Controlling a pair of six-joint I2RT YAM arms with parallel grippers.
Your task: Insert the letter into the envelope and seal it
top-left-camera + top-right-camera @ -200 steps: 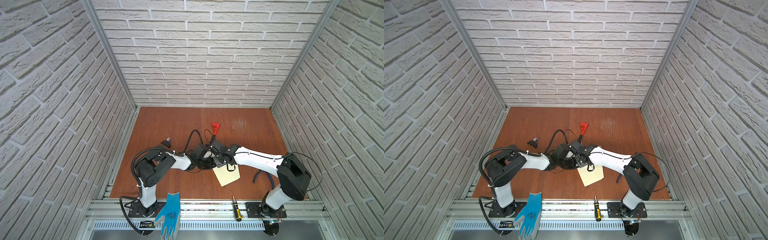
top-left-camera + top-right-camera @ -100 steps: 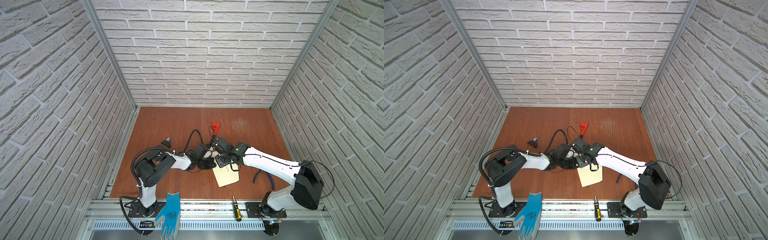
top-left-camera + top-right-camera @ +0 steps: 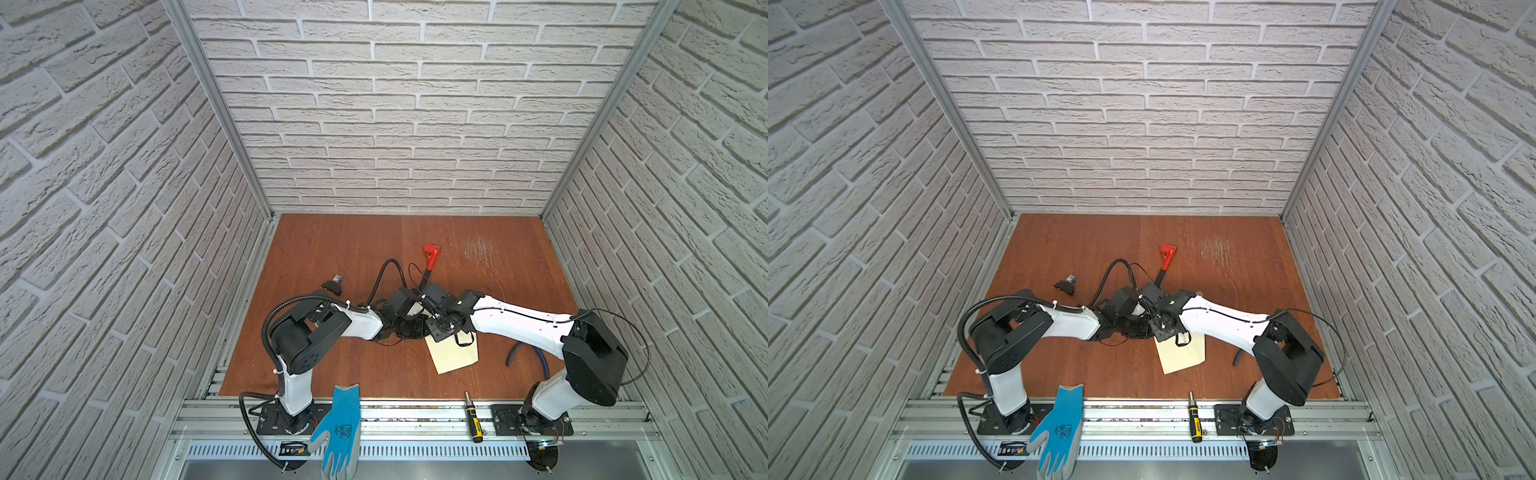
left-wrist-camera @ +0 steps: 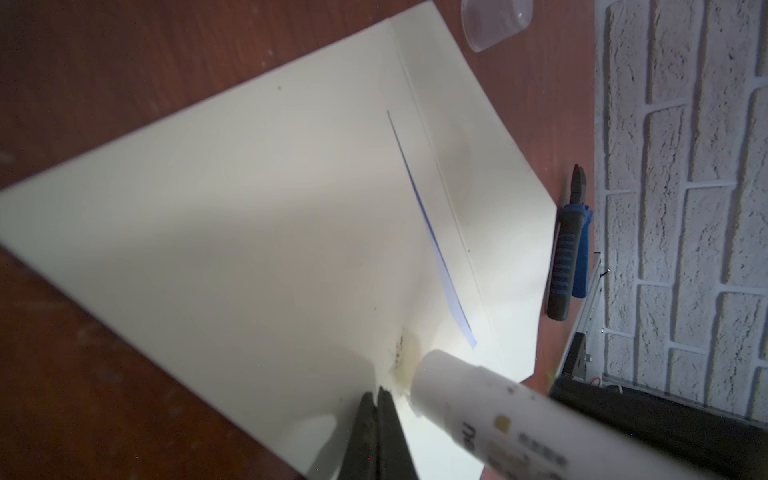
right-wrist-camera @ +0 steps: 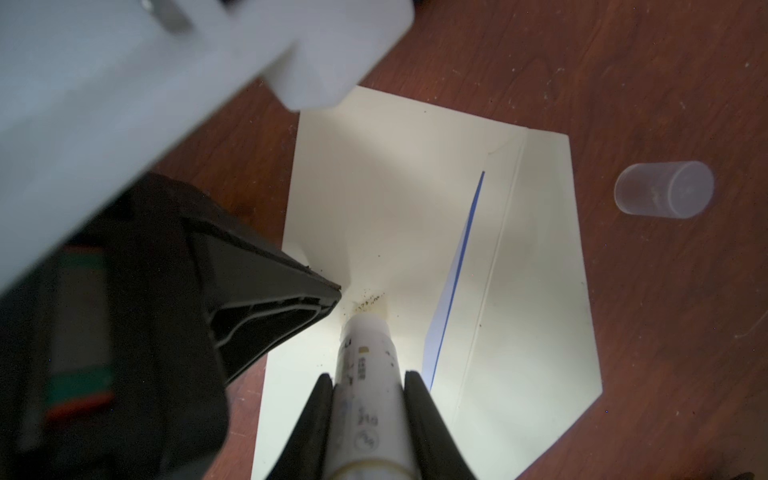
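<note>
**Top views.** On the brown surface the envelope lies flat near the front edge, right of centre, seen in both top views. Both arms meet over its far corner. The left end effector and right end effector are close together there, and their jaw state is not legible from this height. A red tool lies further back. A blue glove and a screwdriver rest on the front rail.

**Left wrist view.** The left end effector has its jaws pressed together, with the tips at the envelope paper. Whether paper is pinched between them cannot be told. The letter sits inside the envelope; only a thin blue-edged sliver shows at the opening, just beside the flap's fold line. The white glue stick meets the paper just beside the finger tips, at a brownish speckled patch. A clear cap lies off the envelope, and pliers lie beyond the flap.

**Right wrist view.** The right end effector is clamped narrow on the glue stick with a finger on each side. The stick's tip touches the envelope. The flap lies open and flat, and the letter's sliver is near the stick. The cap lies on its side — apart from the envelope.
</note>
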